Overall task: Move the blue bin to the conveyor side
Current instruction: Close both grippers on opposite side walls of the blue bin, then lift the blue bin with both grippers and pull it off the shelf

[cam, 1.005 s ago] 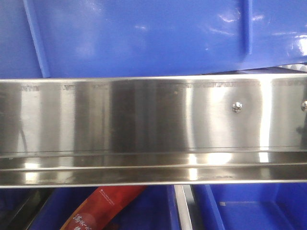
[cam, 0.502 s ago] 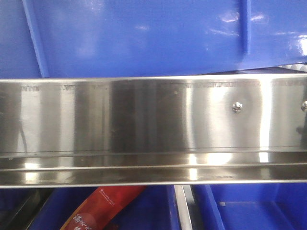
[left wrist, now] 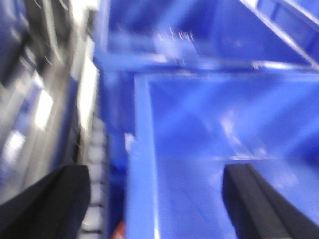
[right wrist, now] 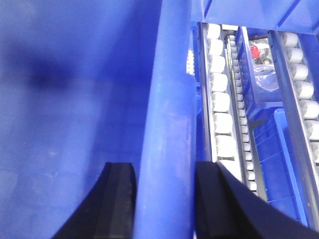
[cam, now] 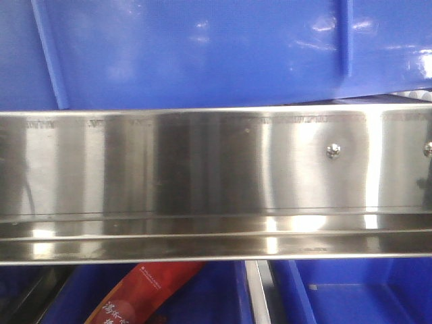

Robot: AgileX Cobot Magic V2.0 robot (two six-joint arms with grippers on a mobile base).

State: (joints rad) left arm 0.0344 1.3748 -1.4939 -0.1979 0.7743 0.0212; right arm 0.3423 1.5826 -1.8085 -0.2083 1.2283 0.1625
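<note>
Blue bin [right wrist: 167, 99] is resting on the rack behind the steel rail [cam: 202, 169] in the front view, bottom edge slightly tilted. The right gripper [right wrist: 164, 167] straddles that rim with a finger against each face; reads as clamped on it. The left gripper [left wrist: 157, 169] has its fingers spread wide, one inside the bin and one outside, rim between them but not touched; that view is smeared, so fine contact is hard to read.

Step in hand, my read: securing a two-handed hold before the carry. Next move calls for the left jaws to pinch the rim, then a level lift and shift toward the conveyor; the direction can't be judged from these views.

Count: two grippers; one bin in hand; two more blue bins [cam: 358, 297] below the rail, one with a red packet [cam: 145, 290]; two screws [cam: 333, 150] on the rail; three roller rows [right wrist: 219, 99] beside the bin.
</note>
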